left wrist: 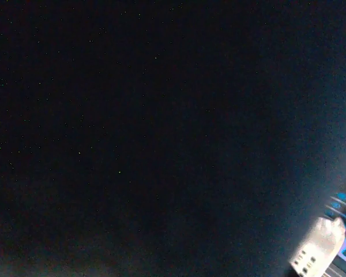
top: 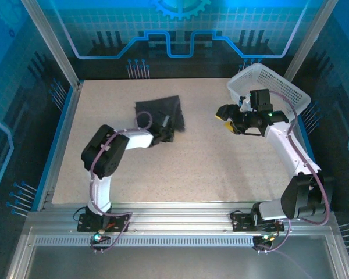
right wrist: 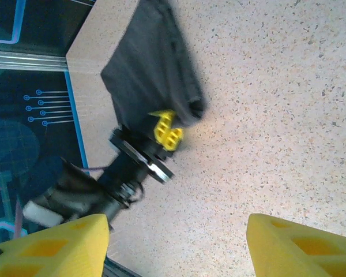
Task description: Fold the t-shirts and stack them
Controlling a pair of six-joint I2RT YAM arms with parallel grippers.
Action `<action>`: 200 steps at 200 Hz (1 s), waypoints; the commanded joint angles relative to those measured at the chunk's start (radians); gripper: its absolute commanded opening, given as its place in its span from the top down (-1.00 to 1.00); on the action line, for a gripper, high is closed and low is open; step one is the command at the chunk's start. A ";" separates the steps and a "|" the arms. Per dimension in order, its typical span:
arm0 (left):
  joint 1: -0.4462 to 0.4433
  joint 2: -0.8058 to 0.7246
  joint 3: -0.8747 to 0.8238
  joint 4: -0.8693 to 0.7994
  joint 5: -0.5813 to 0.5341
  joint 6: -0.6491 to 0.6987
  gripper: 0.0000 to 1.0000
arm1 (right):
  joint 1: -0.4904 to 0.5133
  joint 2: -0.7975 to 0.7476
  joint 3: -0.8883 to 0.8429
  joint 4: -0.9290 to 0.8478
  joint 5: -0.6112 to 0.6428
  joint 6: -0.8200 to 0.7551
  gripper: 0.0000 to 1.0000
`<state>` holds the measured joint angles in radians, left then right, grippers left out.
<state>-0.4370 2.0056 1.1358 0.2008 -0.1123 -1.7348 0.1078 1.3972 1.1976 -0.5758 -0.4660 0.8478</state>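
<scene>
Yellow fingers (right wrist: 52,245) of the right gripper (right wrist: 176,228) are spread above the counter (right wrist: 265,115). The left gripper (right wrist: 167,131) meets the folded t-shirt (right wrist: 150,63); I cannot tell its grip.

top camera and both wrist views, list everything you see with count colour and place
t-shirt: one, dark grey, lying folded on the far left-centre of the table
basket: one, white mesh, far right corner of the table
table: one, speckled beige, under everything
left arm: one, black and white, reaching to the t-shirt
right arm: one, black and white, held still with its gripper pointing left over bare table
left gripper: one, yellow fingers, at the t-shirt's near edge, grip unclear
right gripper: one, yellow fingers, open above bare table
</scene>
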 commanded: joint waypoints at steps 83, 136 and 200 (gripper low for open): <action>0.635 0.180 0.336 -0.211 0.564 0.818 1.00 | 0.044 0.099 0.080 0.063 -0.044 -0.027 -0.30; 0.697 0.166 0.311 -0.265 0.526 0.899 1.00 | 0.072 0.020 -0.015 0.313 0.004 0.031 -0.35; 0.654 -0.094 0.276 -0.345 0.497 0.794 -0.98 | 0.050 -0.067 -0.033 0.391 0.019 0.050 -1.00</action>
<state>0.2455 2.1036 1.4387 -0.0925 0.3817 -0.8917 0.1696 1.3865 1.1404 -0.2226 -0.4500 0.8997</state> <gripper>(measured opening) 0.812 0.947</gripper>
